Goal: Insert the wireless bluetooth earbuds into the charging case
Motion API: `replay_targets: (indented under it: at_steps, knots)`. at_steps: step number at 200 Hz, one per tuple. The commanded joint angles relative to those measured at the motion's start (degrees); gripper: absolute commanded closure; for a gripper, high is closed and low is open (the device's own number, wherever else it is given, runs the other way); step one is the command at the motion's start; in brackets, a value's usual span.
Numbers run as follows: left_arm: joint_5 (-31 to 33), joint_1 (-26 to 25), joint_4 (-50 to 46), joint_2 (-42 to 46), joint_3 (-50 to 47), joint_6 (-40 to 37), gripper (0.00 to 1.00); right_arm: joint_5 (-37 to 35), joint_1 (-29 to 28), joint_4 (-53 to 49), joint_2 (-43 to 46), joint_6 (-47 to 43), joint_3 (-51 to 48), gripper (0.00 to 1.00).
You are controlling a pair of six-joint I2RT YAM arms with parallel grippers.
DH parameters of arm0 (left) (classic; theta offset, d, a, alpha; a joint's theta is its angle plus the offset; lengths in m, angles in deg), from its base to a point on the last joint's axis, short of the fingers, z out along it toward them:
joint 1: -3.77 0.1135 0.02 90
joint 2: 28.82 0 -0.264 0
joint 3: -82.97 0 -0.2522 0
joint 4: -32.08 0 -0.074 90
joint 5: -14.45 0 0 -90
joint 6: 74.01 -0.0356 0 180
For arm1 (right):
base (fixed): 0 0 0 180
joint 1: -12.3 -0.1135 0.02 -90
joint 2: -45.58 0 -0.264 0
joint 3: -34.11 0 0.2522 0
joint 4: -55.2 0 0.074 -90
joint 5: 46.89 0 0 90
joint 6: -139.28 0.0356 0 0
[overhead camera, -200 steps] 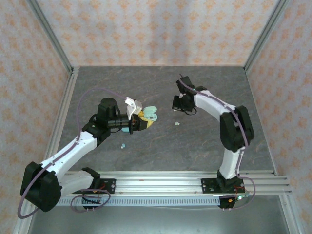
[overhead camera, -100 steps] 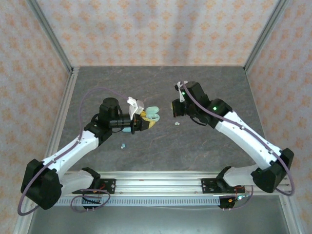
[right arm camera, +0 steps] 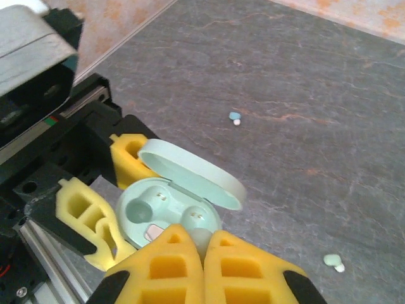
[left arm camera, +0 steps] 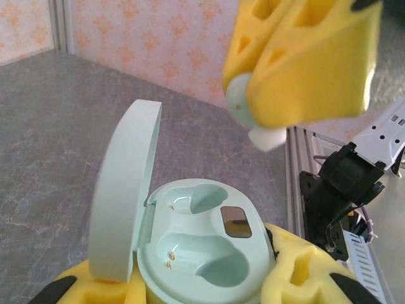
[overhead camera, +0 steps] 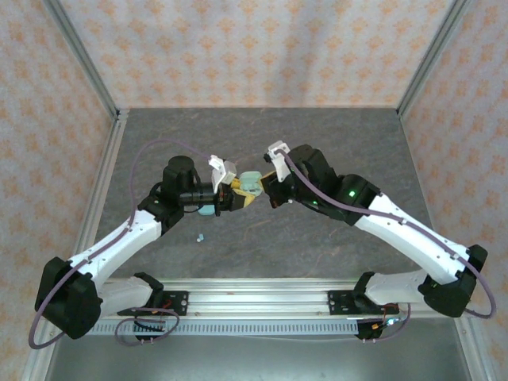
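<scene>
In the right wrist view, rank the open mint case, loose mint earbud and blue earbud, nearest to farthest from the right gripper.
1. Open mint case, just under the right gripper.
2. Loose mint earbud, lower right.
3. Blue earbud, beyond the case, upper middle.

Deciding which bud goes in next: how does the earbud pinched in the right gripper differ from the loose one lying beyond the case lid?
The held earbud is pale mint; the loose earbud is light blue. The held earbud is pinched in the right gripper beside the open charging case; the loose earbud lies free on the table. Both are tiny, white-tipped and outside the case.
</scene>
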Motion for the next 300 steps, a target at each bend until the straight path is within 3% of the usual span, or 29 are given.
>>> replay_targets:
  at_steps: [1,60,271,300]
  knots:
    - [-1.79,-0.15,2.3,1.82,1.05,-1.56,0.9,2.86,-0.68,2.97,-0.65,-3.31,1.96,1.0]
    - [-1.62,-0.28,2.31,2.39,0.63,-1.47,0.9,5.76,-0.83,3.44,-2.62,-5.51,2.6,1.0]
    - [-1.18,-0.65,1.55,2.61,0.26,-1.85,0.9,4.55,-1.28,4.65,-7.1,-10.6,3.06,0.96]
    - [-1.01,-0.68,1.11,2.66,0.26,-2.16,0.9,6.8,-1.36,4.24,-6.7,-10.61,2.79,0.88]
